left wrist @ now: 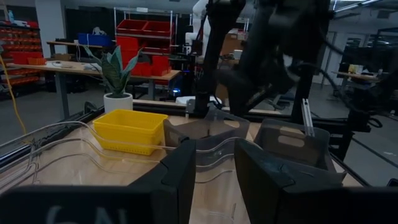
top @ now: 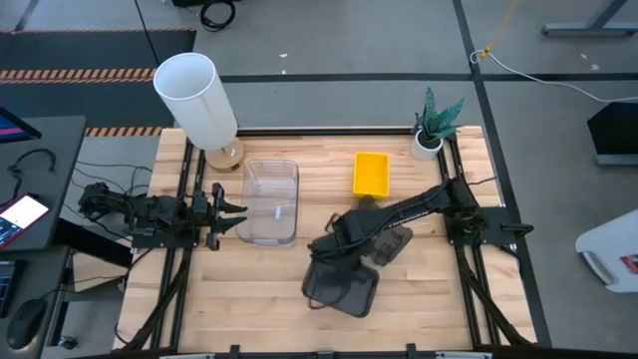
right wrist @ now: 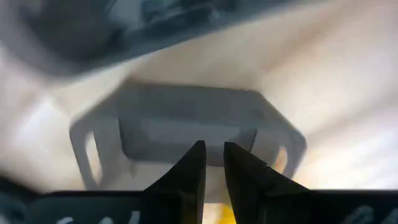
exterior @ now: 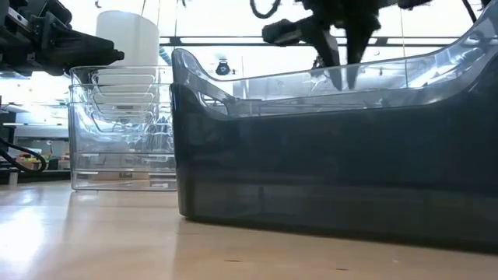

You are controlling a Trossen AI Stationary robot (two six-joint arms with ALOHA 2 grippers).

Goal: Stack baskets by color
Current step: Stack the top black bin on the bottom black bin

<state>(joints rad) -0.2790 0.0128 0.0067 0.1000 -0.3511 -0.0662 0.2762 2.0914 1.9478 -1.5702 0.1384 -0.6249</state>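
Grey basket (top: 389, 242) sits below the right claw's (top: 351, 225) narrowed fingers.

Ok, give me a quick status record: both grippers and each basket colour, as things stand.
left gripper: open, empty, beside the clear baskets
right gripper: mid-table, over a dark grey basket
clear baskets: nested in one stack
yellow basket: far side, near the plant pot, untouched
second dark grey basket: near side, not yet nested with the first
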